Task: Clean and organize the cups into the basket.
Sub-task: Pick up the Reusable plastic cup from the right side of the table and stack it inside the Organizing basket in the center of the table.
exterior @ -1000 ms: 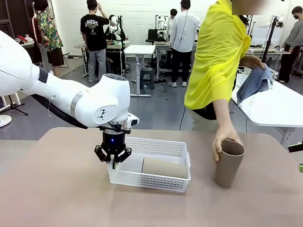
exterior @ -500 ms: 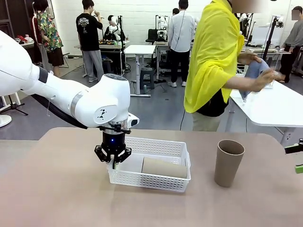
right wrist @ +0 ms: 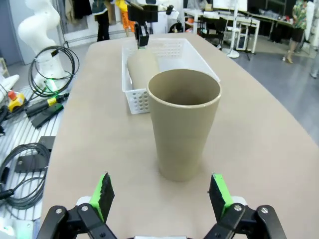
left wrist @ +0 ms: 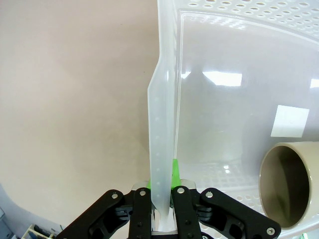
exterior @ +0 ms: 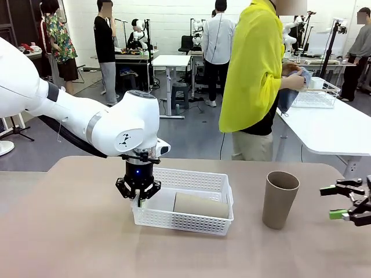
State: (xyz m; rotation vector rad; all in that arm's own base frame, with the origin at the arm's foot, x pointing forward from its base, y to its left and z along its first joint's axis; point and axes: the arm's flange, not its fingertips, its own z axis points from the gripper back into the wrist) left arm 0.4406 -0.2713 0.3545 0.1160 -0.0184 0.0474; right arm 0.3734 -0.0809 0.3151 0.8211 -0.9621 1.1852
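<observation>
Fingers (left wrist: 175,174) of your left gripper (exterior: 139,196) are clamped on the short left wall of the basket (exterior: 194,175). One tan cup (exterior: 200,205) lies on its side inside it. A second tan cup (exterior: 280,200) stands upright on the table (exterior: 69,231), to the basket's right. Your right gripper (exterior: 331,202), jaws spread, faces that cup without touching it. The person's cloth (exterior: 287,95) perhaps wraps something, though you cannot tell from here.

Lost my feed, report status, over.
Left pincer shut on basket wall. Right pincer open, facing standing tan cup. Second tan cup lies in basket. Nothing between pincer and cup.
</observation>
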